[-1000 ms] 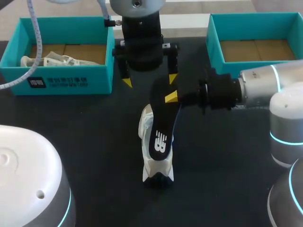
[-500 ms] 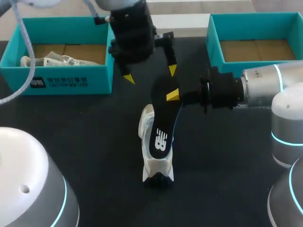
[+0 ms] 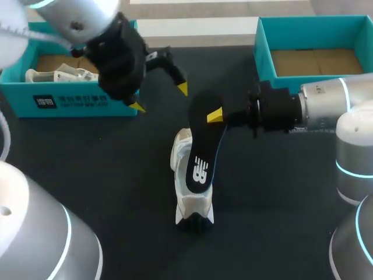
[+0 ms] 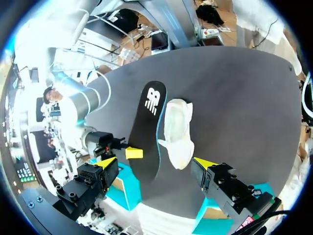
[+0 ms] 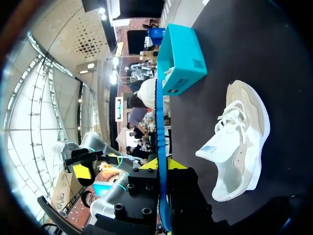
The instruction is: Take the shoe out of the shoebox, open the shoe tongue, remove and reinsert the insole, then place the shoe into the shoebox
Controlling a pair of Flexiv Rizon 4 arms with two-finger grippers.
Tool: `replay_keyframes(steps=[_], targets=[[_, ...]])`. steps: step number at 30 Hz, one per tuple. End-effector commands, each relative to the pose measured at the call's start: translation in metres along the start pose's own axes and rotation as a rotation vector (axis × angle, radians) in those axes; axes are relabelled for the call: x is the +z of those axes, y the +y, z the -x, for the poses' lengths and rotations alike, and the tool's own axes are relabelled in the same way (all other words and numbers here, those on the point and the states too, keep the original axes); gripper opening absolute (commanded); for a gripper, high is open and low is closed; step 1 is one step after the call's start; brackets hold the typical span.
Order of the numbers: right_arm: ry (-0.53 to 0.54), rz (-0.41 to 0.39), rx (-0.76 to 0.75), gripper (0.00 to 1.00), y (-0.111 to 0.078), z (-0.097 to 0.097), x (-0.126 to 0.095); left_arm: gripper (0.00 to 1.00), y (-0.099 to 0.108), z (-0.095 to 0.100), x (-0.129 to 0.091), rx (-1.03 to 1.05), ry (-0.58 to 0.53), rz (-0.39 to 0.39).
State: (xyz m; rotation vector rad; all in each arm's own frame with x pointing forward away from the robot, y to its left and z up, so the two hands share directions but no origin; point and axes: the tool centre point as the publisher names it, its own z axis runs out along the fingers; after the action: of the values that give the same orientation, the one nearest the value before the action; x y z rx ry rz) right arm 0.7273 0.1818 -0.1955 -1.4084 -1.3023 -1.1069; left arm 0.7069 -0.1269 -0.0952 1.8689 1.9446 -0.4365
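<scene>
The insole (image 3: pixel 201 149) in the right claw (image 3: pixel 213 116) hides much of the shoe (image 3: pixel 192 205).

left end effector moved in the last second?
Yes. The left end effector has swung left, away from the insole top end, and now hangs by the left shoebox right corner.

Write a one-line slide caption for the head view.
Right tool grips the black insole by the white shoe; left tool hangs open near the left shoebox.
</scene>
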Motion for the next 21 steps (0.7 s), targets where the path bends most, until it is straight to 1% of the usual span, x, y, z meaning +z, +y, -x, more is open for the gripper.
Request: replay_keyframes(steps=[1, 4, 5, 6, 7, 8, 9, 10, 12, 13, 21], targets=[[-0.007, 0.007, 0.006, 0.00, -0.003, 0.000, -0.003, 1.00, -0.003, -0.037, 0.002, -0.068, -0.684, 0.048], [-0.006, 0.011, 0.008, 0.00, -0.003, 0.000, -0.003, 1.00, -0.004, -0.040, -0.001, -0.062, -0.786, 0.036], [-0.005, 0.011, 0.008, 0.00, -0.003, -0.001, -0.003, 1.00, -0.005, -0.040, -0.002, -0.060, -0.813, 0.019], [-0.004, 0.012, 0.009, 0.00, -0.003, -0.001, -0.003, 1.00, -0.005, -0.040, -0.004, -0.056, -0.837, 0.023], [-0.003, 0.012, 0.009, 0.00, -0.004, -0.001, -0.003, 1.00, -0.005, -0.041, -0.006, -0.057, -0.862, 0.024], [-0.002, 0.012, 0.011, 0.00, -0.004, -0.001, -0.004, 1.00, -0.005, -0.041, -0.008, -0.061, -0.880, 0.008], [-0.002, 0.011, 0.012, 0.00, -0.004, 0.000, -0.004, 1.00, -0.004, -0.041, -0.009, -0.065, -0.908, 0.021], [-0.002, 0.011, 0.014, 0.00, -0.004, 0.000, -0.004, 1.00, -0.003, -0.041, -0.011, -0.067, -0.927, 0.002], [-0.001, 0.010, 0.016, 0.00, -0.004, 0.000, -0.004, 1.00, -0.003, -0.040, -0.013, -0.074, -0.957, -0.007], [0.000, 0.009, 0.016, 0.00, -0.004, 0.000, -0.004, 1.00, -0.003, -0.039, -0.013, -0.083, -0.964, -0.045], [0.005, 0.011, 0.024, 0.00, -0.008, 0.001, -0.005, 1.00, -0.003, -0.038, -0.014, -0.097, -0.966, -0.042]])
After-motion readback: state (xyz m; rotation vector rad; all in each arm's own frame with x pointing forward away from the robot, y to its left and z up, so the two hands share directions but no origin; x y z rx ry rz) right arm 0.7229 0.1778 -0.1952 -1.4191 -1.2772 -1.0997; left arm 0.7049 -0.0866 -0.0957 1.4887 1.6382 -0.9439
